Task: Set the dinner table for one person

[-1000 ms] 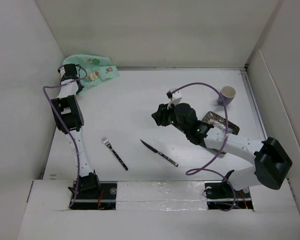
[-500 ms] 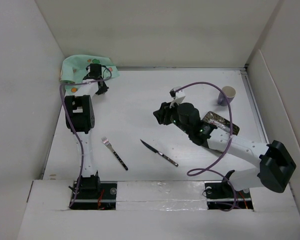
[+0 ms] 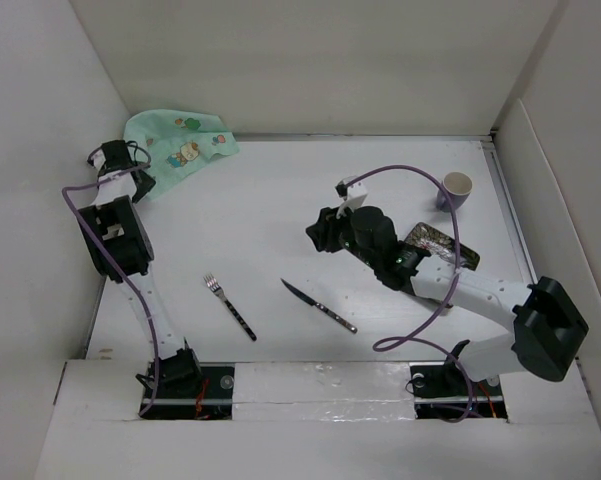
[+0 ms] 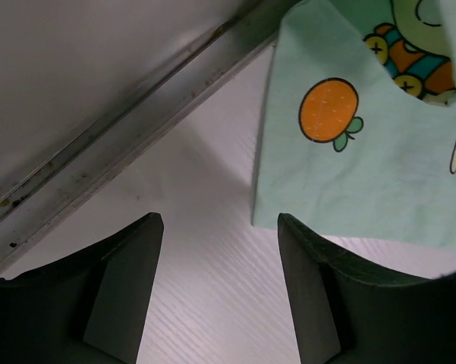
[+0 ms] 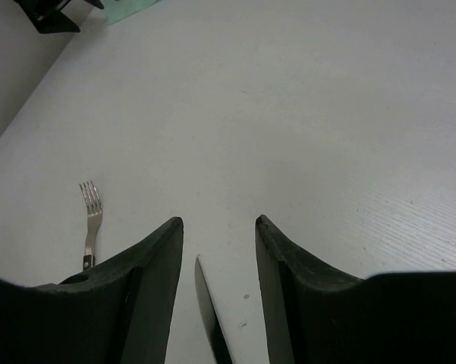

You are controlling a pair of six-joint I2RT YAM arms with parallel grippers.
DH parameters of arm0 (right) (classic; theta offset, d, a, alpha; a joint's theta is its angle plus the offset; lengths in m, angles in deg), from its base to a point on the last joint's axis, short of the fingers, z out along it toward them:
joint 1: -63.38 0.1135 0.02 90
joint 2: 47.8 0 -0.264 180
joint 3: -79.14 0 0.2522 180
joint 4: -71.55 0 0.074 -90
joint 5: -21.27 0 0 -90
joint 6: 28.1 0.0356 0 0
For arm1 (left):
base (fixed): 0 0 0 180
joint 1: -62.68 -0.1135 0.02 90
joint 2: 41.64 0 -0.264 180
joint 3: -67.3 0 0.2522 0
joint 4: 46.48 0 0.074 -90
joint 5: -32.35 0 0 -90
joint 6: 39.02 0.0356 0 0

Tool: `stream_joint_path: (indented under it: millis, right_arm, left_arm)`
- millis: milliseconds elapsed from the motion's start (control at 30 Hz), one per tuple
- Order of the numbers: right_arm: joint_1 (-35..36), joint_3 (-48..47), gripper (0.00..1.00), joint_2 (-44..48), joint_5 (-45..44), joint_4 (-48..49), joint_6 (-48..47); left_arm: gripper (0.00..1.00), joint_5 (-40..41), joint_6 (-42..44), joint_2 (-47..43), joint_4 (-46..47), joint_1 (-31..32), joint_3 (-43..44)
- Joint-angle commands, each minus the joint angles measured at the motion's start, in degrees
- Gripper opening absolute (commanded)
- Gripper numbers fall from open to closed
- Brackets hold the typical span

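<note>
The dinner table [image 3: 270, 200] is a white surface with walls round it. A mint-green printed placemat [image 3: 180, 140] lies rumpled in its far left corner. My left gripper [image 3: 137, 177] hovers just left of it, open and empty; the left wrist view shows the cloth's edge [image 4: 364, 152] past the right finger [image 4: 319, 296]. A fork [image 3: 230, 307] and a knife [image 3: 318, 306] lie near the front. My right gripper [image 3: 315, 233] hangs open over mid-table, with the knife blade [image 5: 206, 296] showing below the gap between its jaws.
A paper cup [image 3: 457, 189] stands at the far right. A dark patterned plate [image 3: 442, 245] lies partly under the right arm. The left wall's base runs close behind the left gripper [image 4: 220, 220]. The fork [image 5: 91, 216] shows left of the right gripper [image 5: 218, 224].
The left gripper opened and let go of the placemat. It swung right across the cloth, then back left to the corner. The right arm barely moved.
</note>
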Motion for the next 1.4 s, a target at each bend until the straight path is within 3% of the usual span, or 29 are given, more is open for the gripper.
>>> stream_joint_path:
  millis: [0, 167, 367, 467, 500, 567, 633, 900, 1367]
  right_arm:
    - [-0.2, -2.3, 0.48, -0.3, 0.4, 1.5, -0.8]
    - [-0.2, -2.8, 0.48, -1.8, 1.6, 1.7, -0.9]
    - [-0.2, -2.9, 0.48, -2.2, 1.1, 1.8, -0.8]
    - [-0.2, -2.6, 0.48, -2.4, 0.9, 2.3, -0.8]
    - [-0.2, -2.7, 0.48, -2.4, 0.9, 2.4, -0.6]
    - [-0.2, -2.6, 0.48, -2.3, 0.9, 2.3, -0.5]
    - [-0.2, -2.4, 0.48, -2.1, 0.9, 2.3, -0.6]
    - [-0.2, -2.3, 0.48, -1.5, 0.7, 2.6, -0.4]
    - [-1.8, -1.7, 0.45, 1.7, -9.1, -1.4, 0.6]
  left_arm:
    - [0.59, 0.1, -0.5, 0.8, -1.0, 0.6, 0.3]
    - [0.59, -3.2, 0.5, 7.5, -4.9, 0.1, 9.2]
    - [0.51, -2.4, 1.6, 9.4, -4.9, 1.2, 10.3]
    - [0.41, -1.0, 2.5, 10.1, -4.8, 2.8, 10.6]
    - [0.32, -0.9, 2.5, 10.5, -4.6, 3.3, 10.6]
    - [0.24, 0.1, 2.4, 10.8, -4.8, 3.3, 10.7]
    - [0.0, 0.6, 2.2, 10.5, -4.9, 3.3, 10.6]
    - [0.0, -7.1, 2.2, 3.9, 1.2, 6.7, 4.2]
    - [0.0, -17.3, -5.3, -4.0, 16.5, 37.0, -5.2]
